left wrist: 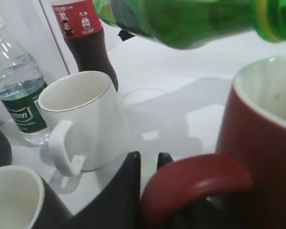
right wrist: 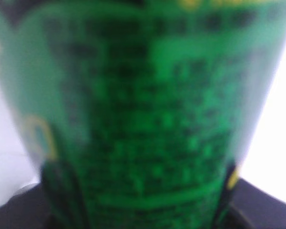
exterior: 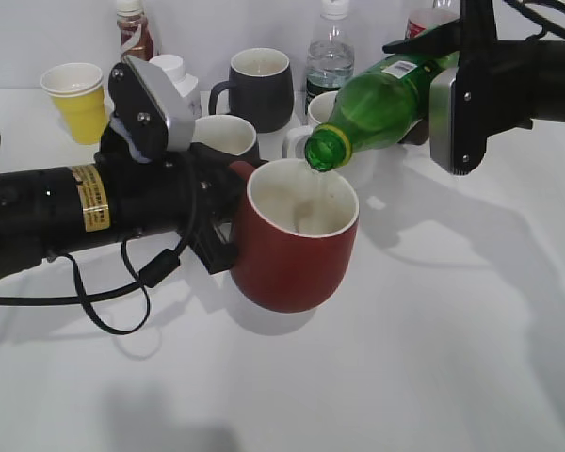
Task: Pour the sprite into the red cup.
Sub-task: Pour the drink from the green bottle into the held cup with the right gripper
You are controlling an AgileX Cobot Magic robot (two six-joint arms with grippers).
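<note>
The right arm's fingers (exterior: 424,94) were clamped around the body of the tall translucent green plastic bottle (exterior: 386,99), holding it tipped well past level so that its open green neck pointed down and away from them. In the right wrist view the bottle's green printed label (right wrist: 143,119) filled almost everything, blurred, with the dark fingers (right wrist: 19,210) showing only at the bottom corners.

The bottle's mouth hung just above the far rim of the large dark red ceramic mug (exterior: 297,250), over its white interior; whether liquid was running could not be told.

The left arm's fingers (left wrist: 148,191) were closed on the mug's loop handle (left wrist: 195,183), the mug held upright just beyond them above the white bench (exterior: 433,358).

Beyond the left fingers stood a white ceramic mug (left wrist: 86,119), a clear water bottle (left wrist: 16,90) and a dark cola bottle with a red label (left wrist: 88,43).
</note>
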